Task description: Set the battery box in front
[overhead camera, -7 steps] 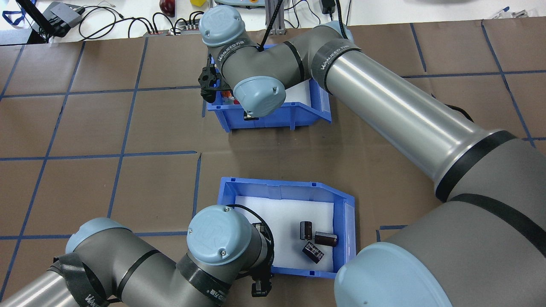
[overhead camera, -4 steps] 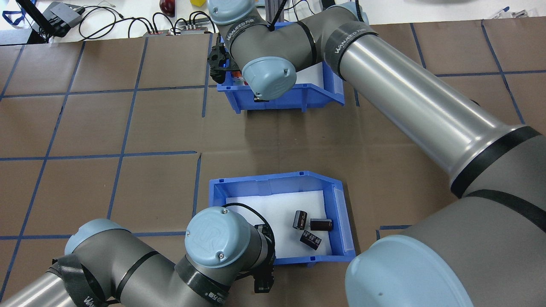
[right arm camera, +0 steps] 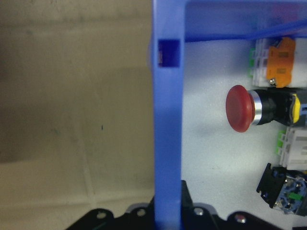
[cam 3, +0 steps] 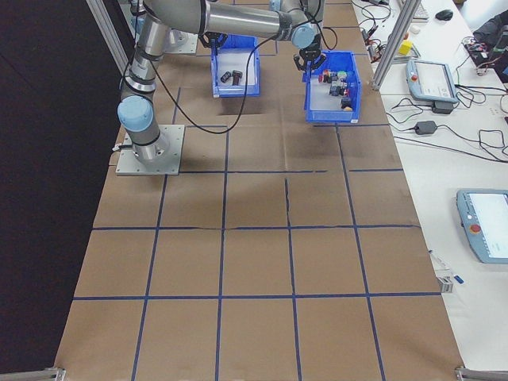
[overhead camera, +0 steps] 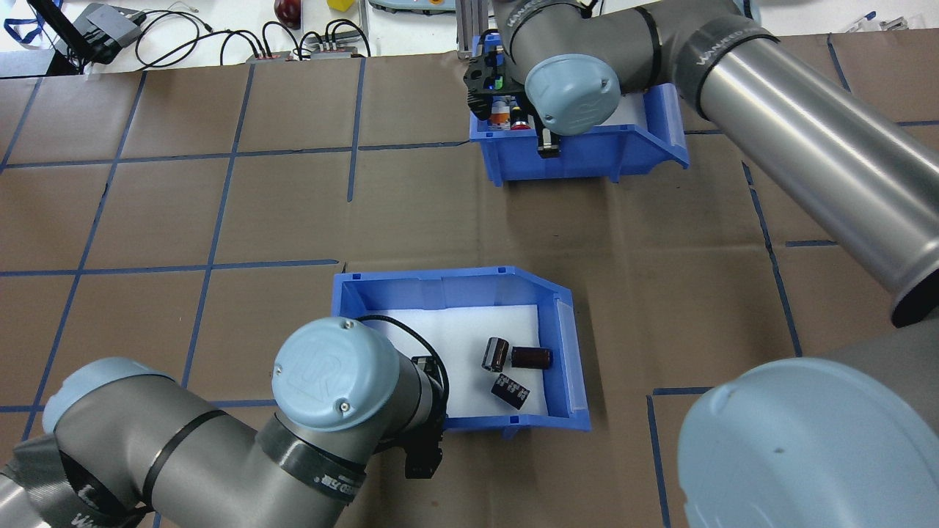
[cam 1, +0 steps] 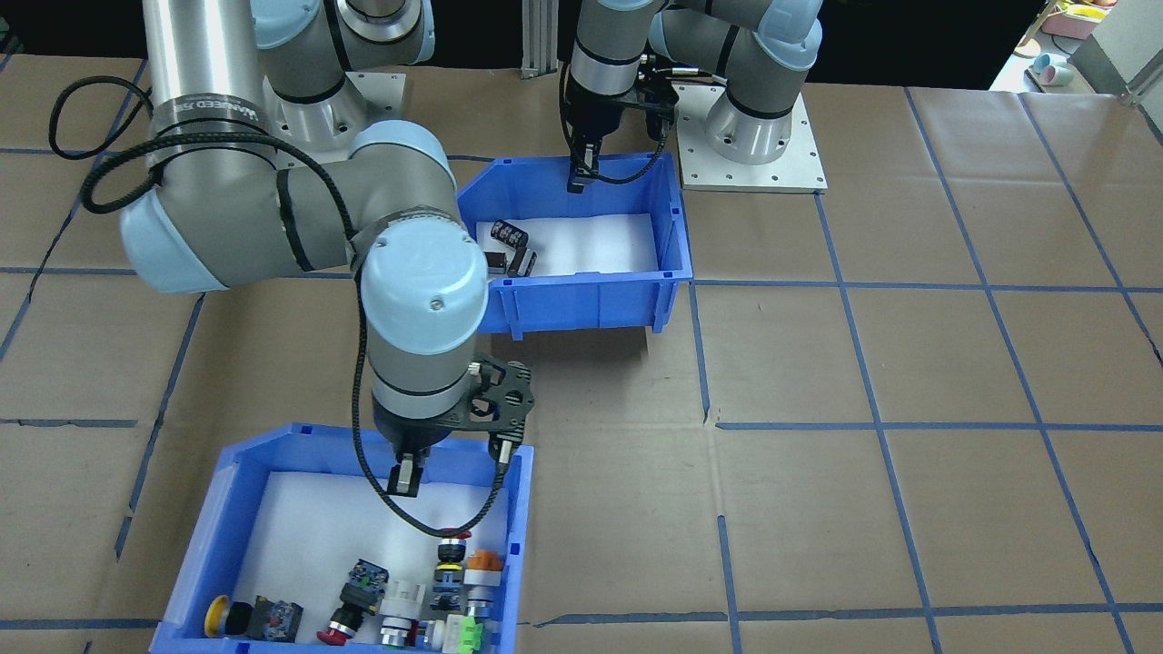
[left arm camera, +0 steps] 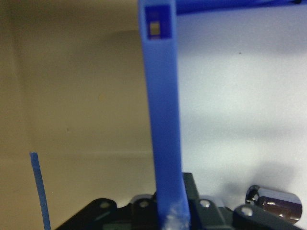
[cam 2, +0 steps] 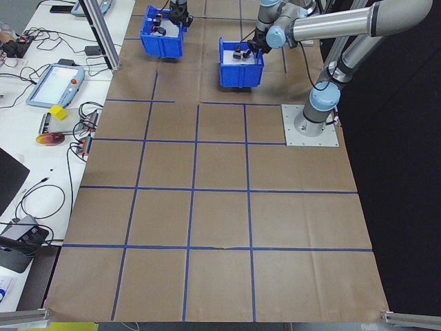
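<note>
Blue battery box (overhead camera: 455, 290), 3 cylinders (overhead camera: 511, 367): my left gripper (left arm camera: 165, 211) pinches its wall; right gripper (right arm camera: 168, 201) pinches switch bin (overhead camera: 587, 150) wall.

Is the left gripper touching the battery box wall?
Touching. In the left wrist view the battery box wall runs straight down between the left gripper fingers, with no gap showing; the front-facing view shows that gripper on the rim.

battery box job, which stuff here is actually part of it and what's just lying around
Part of the job:
- battery box, three dark cylinders inside
- left gripper, shut on its back wall
- right gripper, shut on a wall of the button bin

Just lying about:
- teach pendant
- cables beyond the table edge
- yellow block
</note>
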Controlling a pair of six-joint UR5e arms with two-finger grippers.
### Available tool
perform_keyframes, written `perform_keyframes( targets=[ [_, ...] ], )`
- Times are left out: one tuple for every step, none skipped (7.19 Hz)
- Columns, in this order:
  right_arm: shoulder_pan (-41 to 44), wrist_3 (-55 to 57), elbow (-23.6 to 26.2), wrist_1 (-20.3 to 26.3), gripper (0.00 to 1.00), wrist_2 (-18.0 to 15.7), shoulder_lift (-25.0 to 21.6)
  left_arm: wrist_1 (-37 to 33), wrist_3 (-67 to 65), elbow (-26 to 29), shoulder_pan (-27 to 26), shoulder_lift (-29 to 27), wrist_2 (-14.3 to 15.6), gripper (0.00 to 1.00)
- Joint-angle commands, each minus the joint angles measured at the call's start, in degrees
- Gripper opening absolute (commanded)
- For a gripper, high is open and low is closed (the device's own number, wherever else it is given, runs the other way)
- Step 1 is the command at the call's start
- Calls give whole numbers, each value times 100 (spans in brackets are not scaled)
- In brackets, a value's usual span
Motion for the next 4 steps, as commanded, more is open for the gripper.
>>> perform_keyframes(
  targets=[
    [-637,-905,664,-8,8,-2,-483,-549,921,365,880,50,14,0],
    [-963,-1431,945,-43,8,7,-747,-523,1169,409,1249,-141,14,0],
    [-1262,-1862,1166,-52,8,16,-967,-497,1459,636,1479,-413,14,0],
    [-1534,-2310,1368,-52,8,33,-1195,-488,1496,1134,1533,-868,14,0]
  ],
)
